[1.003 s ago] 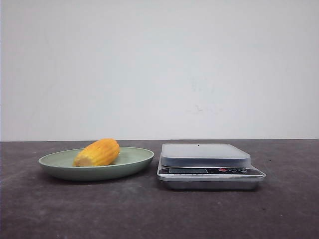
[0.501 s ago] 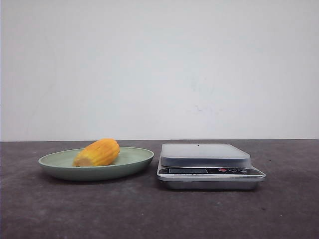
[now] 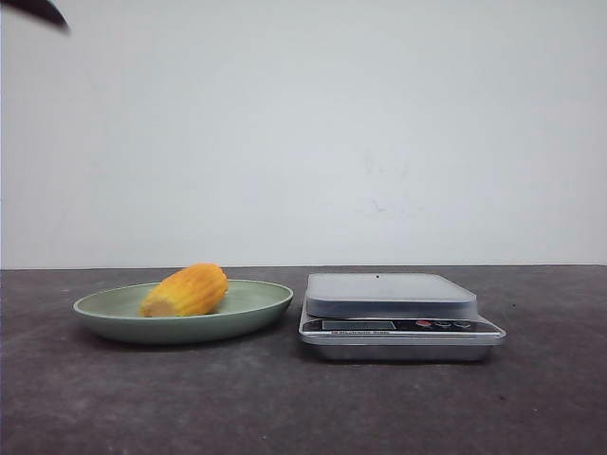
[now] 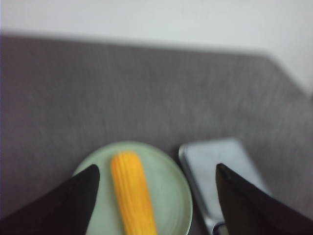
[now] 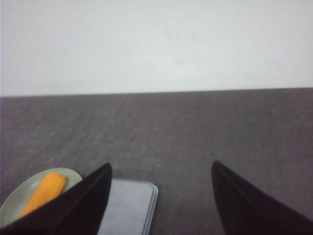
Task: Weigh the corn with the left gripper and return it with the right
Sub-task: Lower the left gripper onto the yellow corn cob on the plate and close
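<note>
Front view: one corn (image 3: 186, 290) on one plate (image 3: 248, 313), one scale (image 3: 398, 316); both grippers' fingers (image 4: 73, 203) spread apart.

Front view: only a dark sliver of the black left gripper (image 3: 38, 11) enters at the top-left corner, the rest cut off by the frame edge. The grey digital kitchen scale (image 3: 399, 318) shows a display and buttons too small to read. Left wrist view: blurred throughout; the stubby yellow-orange corn cob (image 4: 133, 193) and pale green round plate (image 4: 178, 196) are cropped at the lower edge.
</note>
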{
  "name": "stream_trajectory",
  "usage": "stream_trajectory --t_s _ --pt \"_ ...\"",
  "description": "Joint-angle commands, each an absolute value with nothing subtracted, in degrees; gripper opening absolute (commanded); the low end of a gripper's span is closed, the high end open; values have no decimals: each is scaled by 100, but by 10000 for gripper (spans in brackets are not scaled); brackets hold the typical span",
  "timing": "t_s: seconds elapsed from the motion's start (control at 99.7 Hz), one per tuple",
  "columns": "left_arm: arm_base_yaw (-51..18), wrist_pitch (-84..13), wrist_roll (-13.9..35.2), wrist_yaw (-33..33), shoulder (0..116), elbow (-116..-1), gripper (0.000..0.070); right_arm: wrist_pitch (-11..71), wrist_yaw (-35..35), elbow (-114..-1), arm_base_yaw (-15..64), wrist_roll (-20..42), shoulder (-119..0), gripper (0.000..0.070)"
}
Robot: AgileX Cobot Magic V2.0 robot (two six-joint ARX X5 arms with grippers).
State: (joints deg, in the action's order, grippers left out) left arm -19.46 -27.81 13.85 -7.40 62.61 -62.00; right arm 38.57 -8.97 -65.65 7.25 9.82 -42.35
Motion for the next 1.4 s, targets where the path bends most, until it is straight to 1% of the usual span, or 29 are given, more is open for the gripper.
stream_trajectory --t_s 0.0,0.12,0.231,0.341,0.451,0.632,0.782,1.113,1.143,1.163,1.223,1.234,1.254,1.264,1.304,1.314,1.394 --pt "-2123 -2735 1260 -591 6670 -6287 428 3837 -904 -6711 784 888 -4281 408" --pt "-2373 -2591 1260 -392 7465 -6287 430 3804 -902 -6720 838 685 -4320 407" --pt "-2539 -2314 1284 -336 8114 -6287 430 3752 -902 -6720 895 679 -4333 407" --pt "-2711 -2110 1328 -64 8641 -6287 429 3802 -899 -6720 904 672 -4335 407" --pt "-2834 -1997 1470 215 9048 -6287 430 3815 -897 -6720 904 633 -4333 408" --pt "-2917 -1811 1612 274 9463 -6287 429 3820 -882 -6720 904 589 -4333 408" --pt "-2928 -1826 1616 471 9690 -6287 430 3820 -880 -6720 904 574 -4333 408" --pt "-2928 -1785 1706 473 10009 -6287 425 3817 -821 -6720 904 572 -4333 407" --pt "-2928 -1782 1723 471 10014 -6287 411 3817 -781 -6720 904 572 -4333 407" --pt "-2928 -1778 1723 471 10016 -6287 385 3820 -757 -6720 904 572 -4333 407" --pt "-2928 -1765 1721 471 10016 -6287 277 3820 -744 -6720 904 572 -4333 407" --pt "-2928 -1763 1719 471 10016 -6287 244 3820 -744 -6720 904 572 -4333 407" --pt "-2928 -1765 1717 471 10016 -6287 214 3820 -744 -6720 904 574 -4333 407" --pt "-2928 -1765 1715 471 10016 -6287 184 3820 -744 -6720 904 574 -4333 407" --pt "-2928 -1774 1712 469 10016 -6287 127 3820 -744 -6720 904 574 -4333 407" --pt "-2928 -1782 1710 469 10016 -6287 103 3820 -744 -6720 904 574 -4333 407" --pt "-2928 -1802 1697 469 10016 -6287 0 3817 -744 -6720 904 576 -4333 407"
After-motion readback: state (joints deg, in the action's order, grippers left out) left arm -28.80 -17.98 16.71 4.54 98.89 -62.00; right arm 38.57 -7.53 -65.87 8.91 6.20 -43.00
